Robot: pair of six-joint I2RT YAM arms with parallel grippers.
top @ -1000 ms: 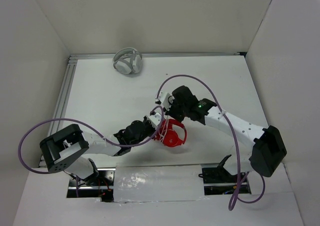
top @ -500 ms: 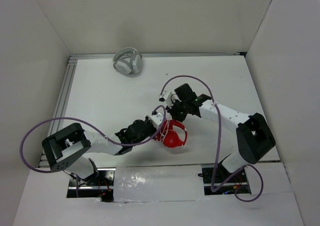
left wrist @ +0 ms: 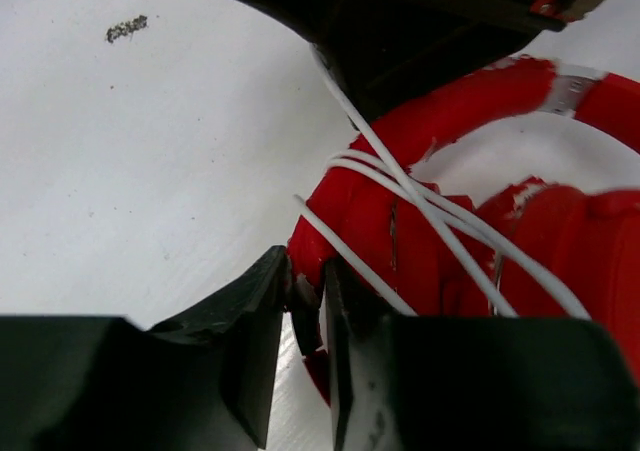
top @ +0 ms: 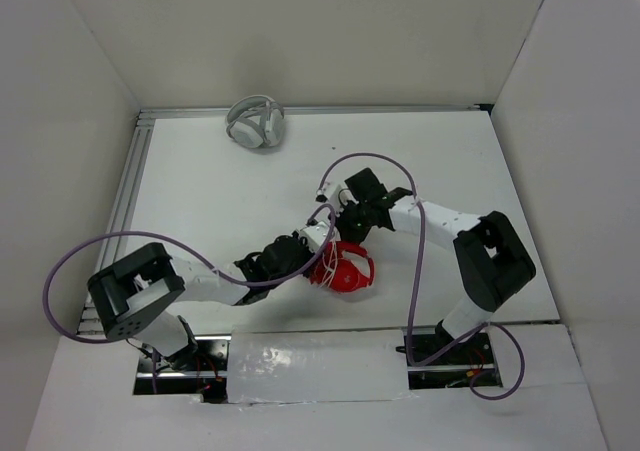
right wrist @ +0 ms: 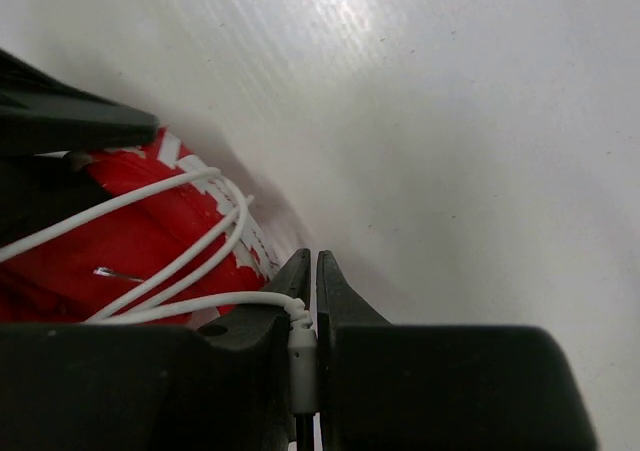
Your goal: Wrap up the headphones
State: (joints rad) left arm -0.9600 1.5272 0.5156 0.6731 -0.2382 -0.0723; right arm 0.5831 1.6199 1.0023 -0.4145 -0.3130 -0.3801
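Now: right pincer [right wrist: 313,263] is all but closed, only a slit between the fingers, nipping the white cable [right wrist: 170,196] at its plug end. From that pinch the cable runs off to the pincer's left and lies in several strands across the red headband.

Left pincer [left wrist: 300,283] is slightly open and opening, at a red edge of the headphones [top: 342,268]. Cable strands cross the red body just beyond its fingertips. Can't tell exactly which part of the frame that is.

Versus a second ago:
- Right pincer has come down closer to the bench. The right arm's elbow [top: 490,261] has swung in from the far right, closer to the pincer, so the arm is folded tighter.
- Left arm is barely changed, and the headphones haven't shifted.

Headphones sit on the bench [top: 220,191] between the two pincers. They are directly below the right pincer [top: 345,226] in the top view and touch the left pincer [top: 318,249] on its right.

White-grey headphones [top: 256,122] are well apart from both, at the bench's far edge, beyond and left of the left pincer.
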